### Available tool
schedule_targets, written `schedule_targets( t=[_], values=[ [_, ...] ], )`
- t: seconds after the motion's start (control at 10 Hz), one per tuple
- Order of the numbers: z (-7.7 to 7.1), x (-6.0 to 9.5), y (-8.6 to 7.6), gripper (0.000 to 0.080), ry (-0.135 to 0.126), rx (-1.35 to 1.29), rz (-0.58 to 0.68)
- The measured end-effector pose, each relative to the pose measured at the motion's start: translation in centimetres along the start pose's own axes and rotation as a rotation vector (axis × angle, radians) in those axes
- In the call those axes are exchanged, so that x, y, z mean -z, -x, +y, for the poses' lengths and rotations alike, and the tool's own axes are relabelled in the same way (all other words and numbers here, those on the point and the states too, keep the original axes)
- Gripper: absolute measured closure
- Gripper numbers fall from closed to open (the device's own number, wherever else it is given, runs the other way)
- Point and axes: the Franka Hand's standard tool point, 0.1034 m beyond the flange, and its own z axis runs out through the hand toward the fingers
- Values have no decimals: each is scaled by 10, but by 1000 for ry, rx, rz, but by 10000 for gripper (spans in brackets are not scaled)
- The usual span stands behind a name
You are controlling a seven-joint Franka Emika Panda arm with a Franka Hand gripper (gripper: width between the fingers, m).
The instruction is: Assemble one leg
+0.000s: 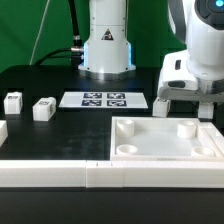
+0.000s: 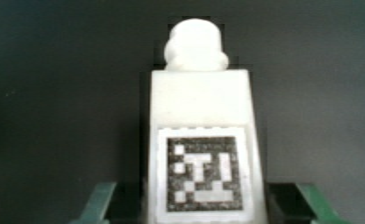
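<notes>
Holding leg tight between green fingers of gripper. Gripper is down at table, beyond far side of big white square piece, on exterior view's right. Leg not in corner hole yet, looks like. Left to do: push peg in hole, twist. Spare leg sits loose on exterior view's left.

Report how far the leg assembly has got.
Done: nothing looks fitted; the near corner hole of the square panel is bare. In hand: one leg sits between the fingers of the pincer, grip unconfirmed. Left: seating it in a hole; other legs wait on the table.
</notes>
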Motion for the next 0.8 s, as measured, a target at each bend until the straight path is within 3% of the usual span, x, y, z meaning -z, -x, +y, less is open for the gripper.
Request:
schedule_targets(
  t=[0.4, 0.6, 0.8],
  values=[
    [0, 1, 0, 510, -1, 0, 1],
    [8, 27, 5, 509, 10, 30, 13],
    [13, 66, 18, 509, -2, 41, 36]
  ],
)
